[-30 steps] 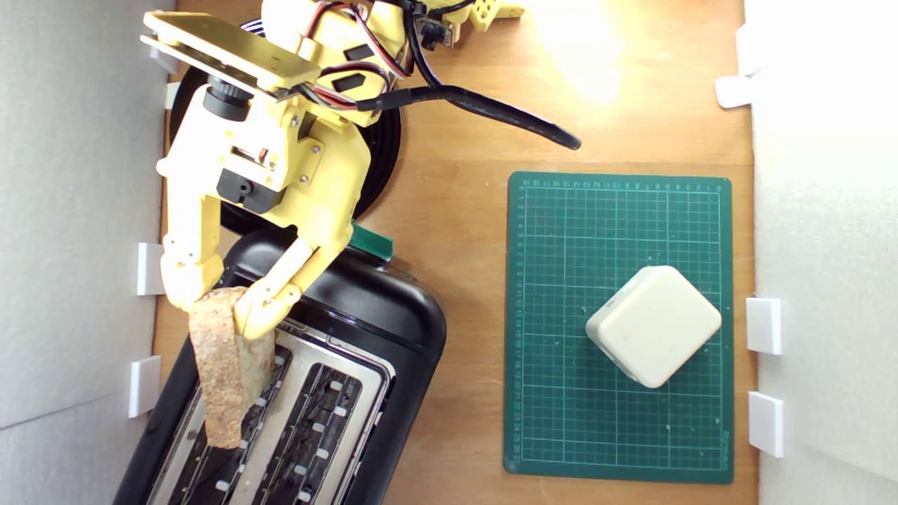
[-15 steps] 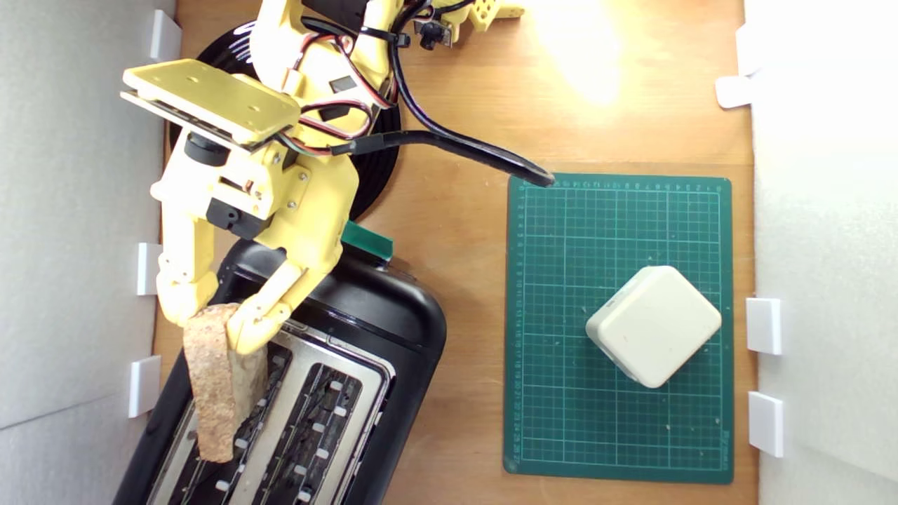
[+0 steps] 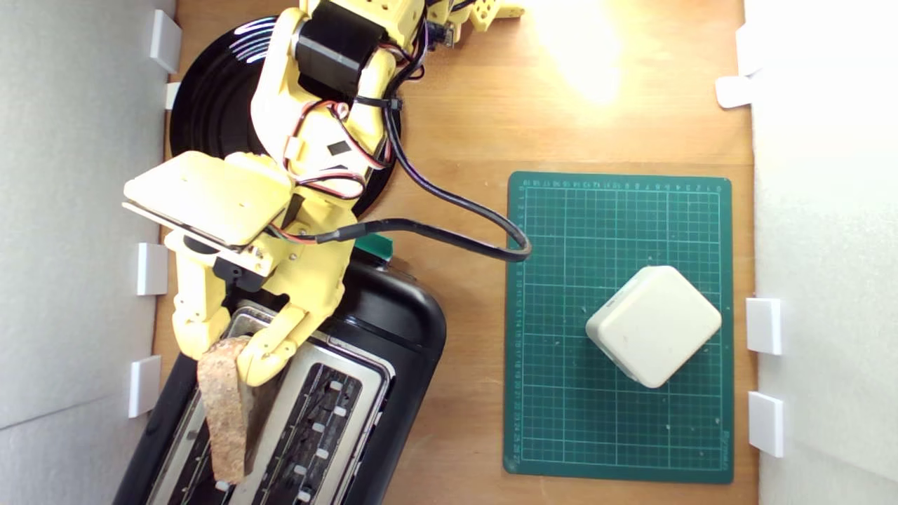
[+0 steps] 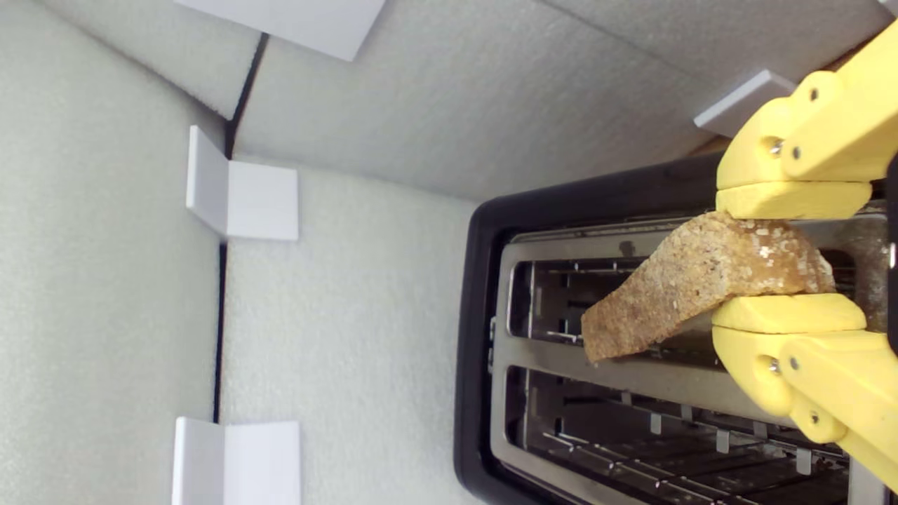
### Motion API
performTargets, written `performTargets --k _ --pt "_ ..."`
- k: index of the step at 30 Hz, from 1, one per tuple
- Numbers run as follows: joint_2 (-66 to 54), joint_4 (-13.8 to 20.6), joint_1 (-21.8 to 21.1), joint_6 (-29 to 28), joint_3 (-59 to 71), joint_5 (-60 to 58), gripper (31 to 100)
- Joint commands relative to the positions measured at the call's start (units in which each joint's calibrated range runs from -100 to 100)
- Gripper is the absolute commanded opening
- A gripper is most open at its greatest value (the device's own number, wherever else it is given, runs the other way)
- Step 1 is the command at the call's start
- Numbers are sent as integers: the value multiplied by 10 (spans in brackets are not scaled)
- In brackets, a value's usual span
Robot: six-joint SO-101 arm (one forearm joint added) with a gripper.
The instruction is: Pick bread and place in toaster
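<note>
- Tool (image 3: 228,354) clamps the bread (image 3: 224,414) at one end, crust edge up, over the toaster (image 3: 393,330) slot nearest the exterior view's left.
- Wooden surface (image 3: 456,126) carries a green mat (image 3: 561,421); white foam walls (image 3: 70,210) enclose it.

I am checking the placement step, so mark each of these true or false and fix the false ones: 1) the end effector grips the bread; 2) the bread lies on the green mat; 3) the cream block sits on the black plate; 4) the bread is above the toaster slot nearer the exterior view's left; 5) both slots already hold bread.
1) True: the end effector is shut on the bread.
2) False: the bread is held over the toaster, away from the green mat.
3) False: the cream block sits on the green mat; the black plate lies under the arm.
4) True.
5) False: both slots look empty in the wrist view.
</note>
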Motion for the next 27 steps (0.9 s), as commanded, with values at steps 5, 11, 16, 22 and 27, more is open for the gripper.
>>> performTargets --k 5,11,16,22,27 --pt "10 -6 -9 -3 -14 -2 620" --pt "3 -6 -9 1 -13 -2 751" --pt "-9 -6 -9 1 -14 -3 757" --pt "-49 -33 -10 2 -15 -3 763" --pt "-93 -51 -12 -2 -14 -3 764"
